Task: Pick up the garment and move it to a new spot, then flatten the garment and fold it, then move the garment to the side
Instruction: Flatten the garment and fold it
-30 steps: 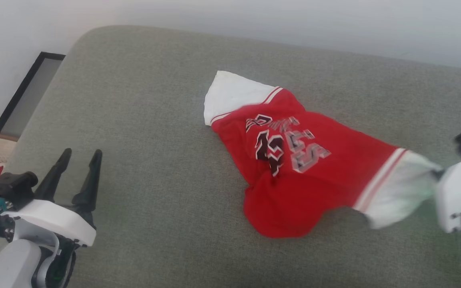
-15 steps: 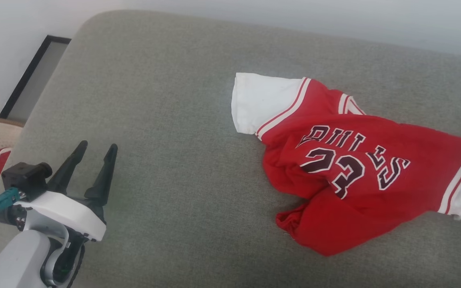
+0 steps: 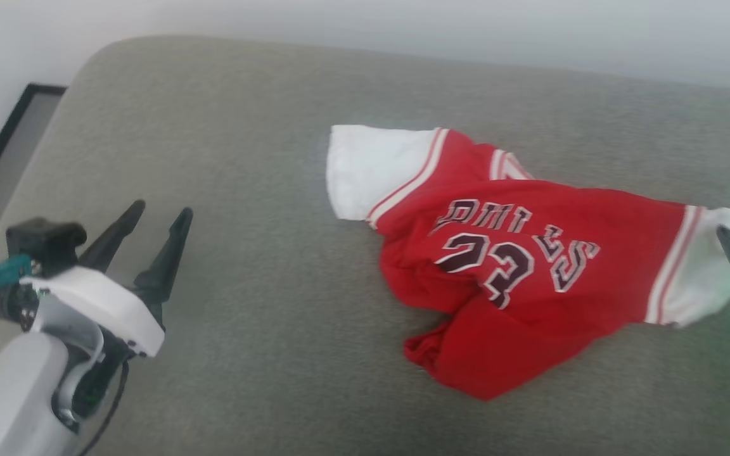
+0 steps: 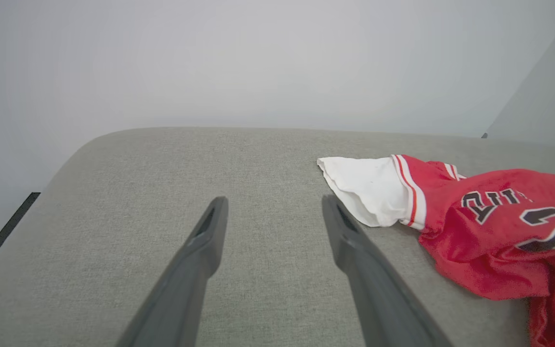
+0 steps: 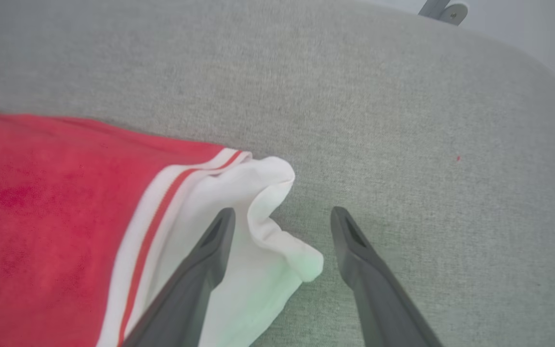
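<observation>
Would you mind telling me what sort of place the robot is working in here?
Most likely a living room, or a staged one: the red jersey lies on a broad grey fabric-covered table, before a plain pale wall, with a dark-framed panel at the left.

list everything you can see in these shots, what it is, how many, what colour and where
jersey: one, red with white sleeves, dark white-outlined lettering and 23, crumpled on the table, right of centre
table: one, grey fabric-covered top, under the jersey
wall: one, white, behind the table
black frame: one, dark-edged, far left against the wall
left gripper: one, dark fingers, open, above bare table at lower left
right gripper: one, dark fingers, open, at the jersey's right-hand white sleeve
</observation>
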Tool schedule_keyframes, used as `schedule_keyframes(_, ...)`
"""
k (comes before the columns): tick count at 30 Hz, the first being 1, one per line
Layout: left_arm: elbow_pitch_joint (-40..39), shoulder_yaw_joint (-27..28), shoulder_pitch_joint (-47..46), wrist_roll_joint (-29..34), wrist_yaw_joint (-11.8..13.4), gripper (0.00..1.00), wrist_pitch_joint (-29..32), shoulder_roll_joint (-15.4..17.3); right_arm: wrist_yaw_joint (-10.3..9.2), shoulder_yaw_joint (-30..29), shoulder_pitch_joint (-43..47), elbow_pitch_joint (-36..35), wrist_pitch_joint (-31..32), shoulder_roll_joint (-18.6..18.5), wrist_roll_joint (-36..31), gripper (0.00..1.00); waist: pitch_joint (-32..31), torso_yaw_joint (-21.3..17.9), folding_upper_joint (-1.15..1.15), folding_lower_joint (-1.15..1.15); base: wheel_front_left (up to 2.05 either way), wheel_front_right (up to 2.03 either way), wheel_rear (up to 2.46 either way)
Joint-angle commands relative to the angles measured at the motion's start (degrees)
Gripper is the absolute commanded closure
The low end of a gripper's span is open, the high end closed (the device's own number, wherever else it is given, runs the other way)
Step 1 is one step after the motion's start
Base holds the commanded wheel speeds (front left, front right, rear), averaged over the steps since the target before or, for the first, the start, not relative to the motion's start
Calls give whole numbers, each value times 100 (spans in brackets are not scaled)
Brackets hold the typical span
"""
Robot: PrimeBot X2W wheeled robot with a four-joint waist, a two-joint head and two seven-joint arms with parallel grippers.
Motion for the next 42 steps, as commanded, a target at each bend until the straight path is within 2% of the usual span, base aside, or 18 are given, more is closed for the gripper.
schedule_keyframes(1, -64, -19, -133, -63, -12, 0, 164, 57, 1, 57, -28, -126, -105, 73, 95, 0, -116, -232, 0, 0, 0, 0, 0)
schedule_keyframes(6, -229, -105, -465, -177, -28, 0, 799, 212, 1, 230, 139, -732, -761, 222, -13, 0, -246, -694, 0, 0, 0, 0, 0)
schedule_keyframes(10, -269, -151, -785, -176, -9, 0, 1272, 347, -1, 130, 263, -1188, -1388, 593, -90, 0, -282, -1104, 0, 0, 0, 0, 0)
schedule_keyframes(17, -247, -269, -1220, -190, 20, 0, 1788, 369, 1, 108, 482, -1806, -2287, 1148, -268, 0, -218, -1611, 0, 0, 0, 0, 0)
schedule_keyframes(23, 193, -416, -1582, -254, 8, 0, 2270, 304, 1, 184, 794, -2324, -2960, 1616, -567, 0, -69, -1987, 0, 0, 0, 0, 0)
schedule_keyframes(31, 1382, -704, -2107, -249, 124, 0, 3222, 221, 1, 366, 1151, -2571, -3241, 2037, -814, 0, 271, -2366, 0, 0, 0, 0, 0)
schedule_keyframes(38, 2359, -832, -2370, -263, 260, 0, 3867, 264, 1, 629, 1284, -2747, -3437, 2169, -745, 0, 600, -2632, 0, 0, 0, 0, 0)
schedule_keyframes(42, 2802, -830, -2484, -362, 308, 0, 4082, 175, 1, 689, 1318, -2834, -3429, 2195, -728, 0, 757, -2701, 0, 0, 0, 0, 0)
